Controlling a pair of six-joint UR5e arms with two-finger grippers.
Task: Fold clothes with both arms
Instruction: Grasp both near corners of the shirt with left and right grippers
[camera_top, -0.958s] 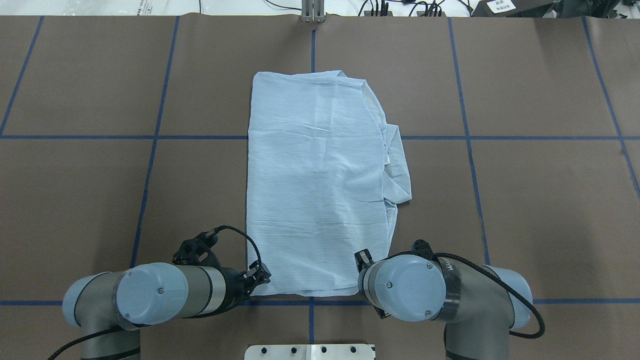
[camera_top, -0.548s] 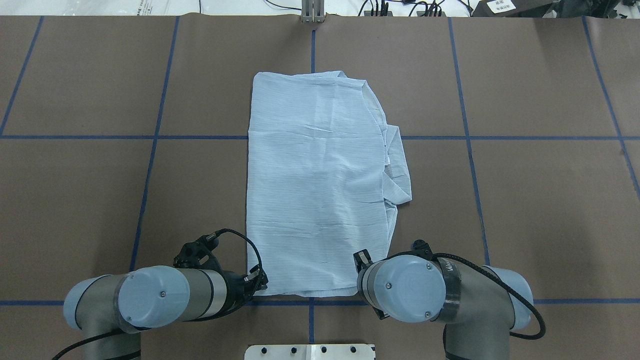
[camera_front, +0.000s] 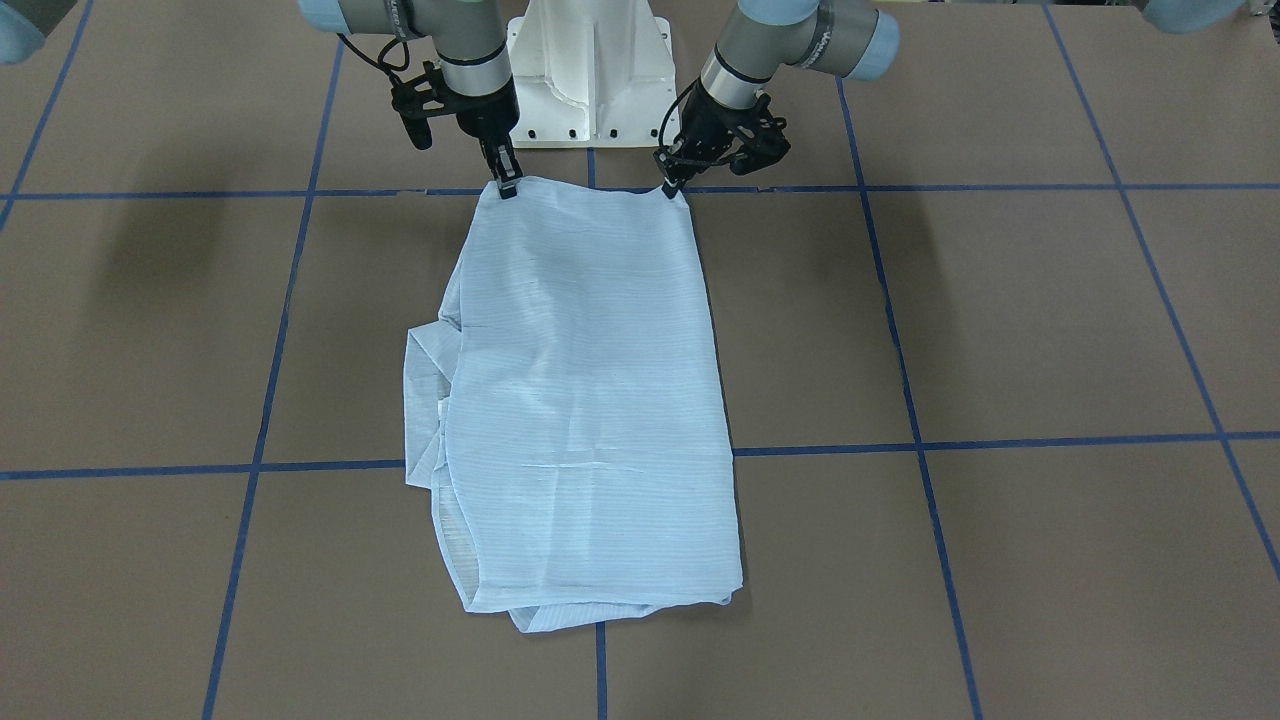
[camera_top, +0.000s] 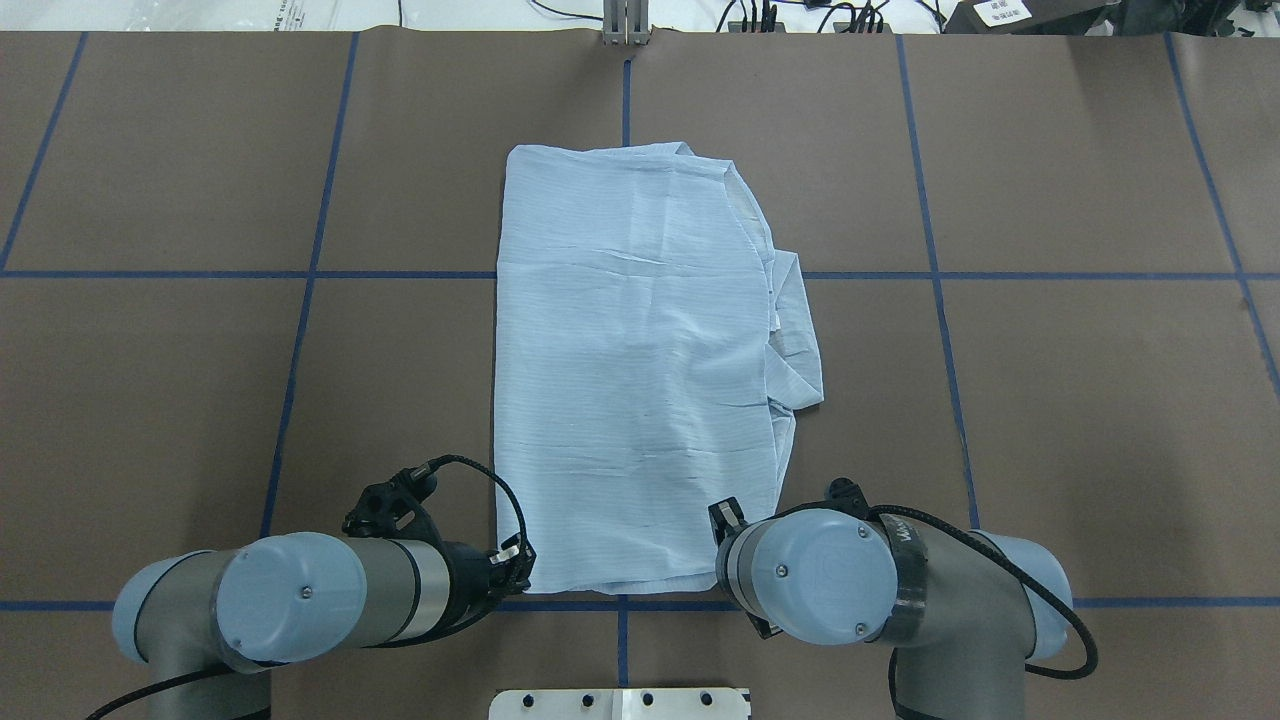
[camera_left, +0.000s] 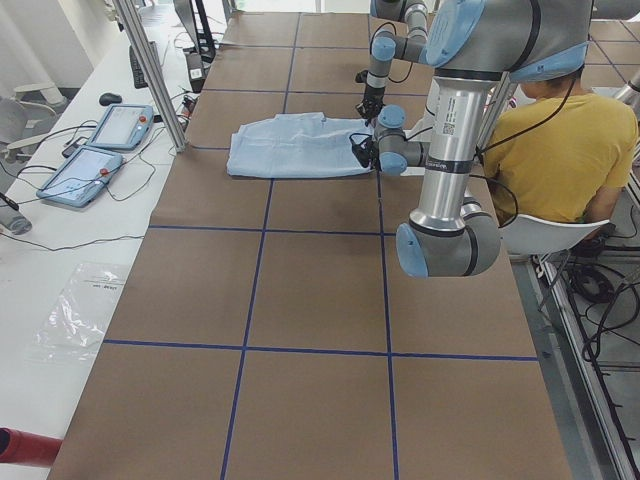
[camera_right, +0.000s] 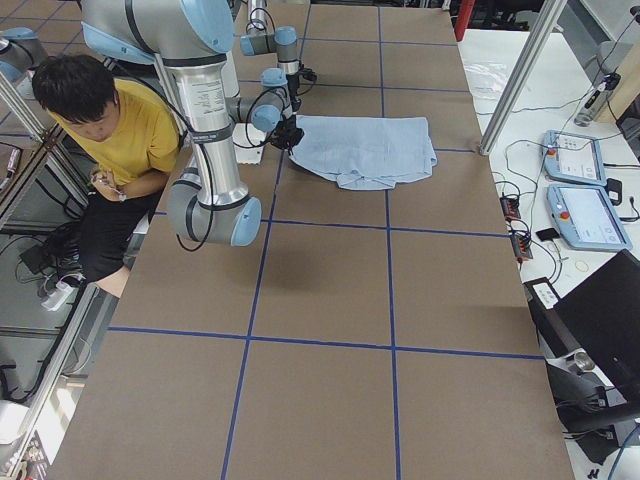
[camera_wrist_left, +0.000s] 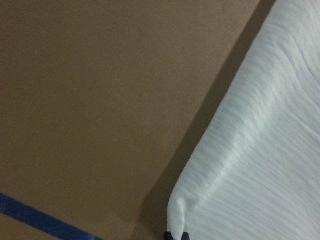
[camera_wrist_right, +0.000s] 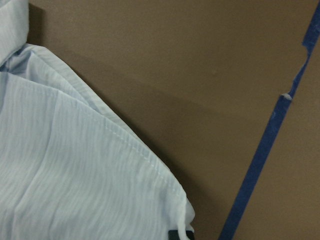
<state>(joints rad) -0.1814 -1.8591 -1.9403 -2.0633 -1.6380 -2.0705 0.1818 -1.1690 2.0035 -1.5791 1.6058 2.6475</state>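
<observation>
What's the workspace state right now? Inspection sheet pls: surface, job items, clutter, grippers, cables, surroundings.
Surface: table, brown cover with a blue tape grid, flat.
Job's things: shirt, pale blue, folded to a long panel mid-table; loose fabric sticks out on the robot's right side.
Clutter: nothing seen on the brown cover.
Grippers: left gripper and right gripper each pinch a near corner of the shirt.
Cables: black cables loop off both wrists; none snagged.
Surroundings: person seated behind the robot; pendants on the side bench; white pedestal base.
</observation>
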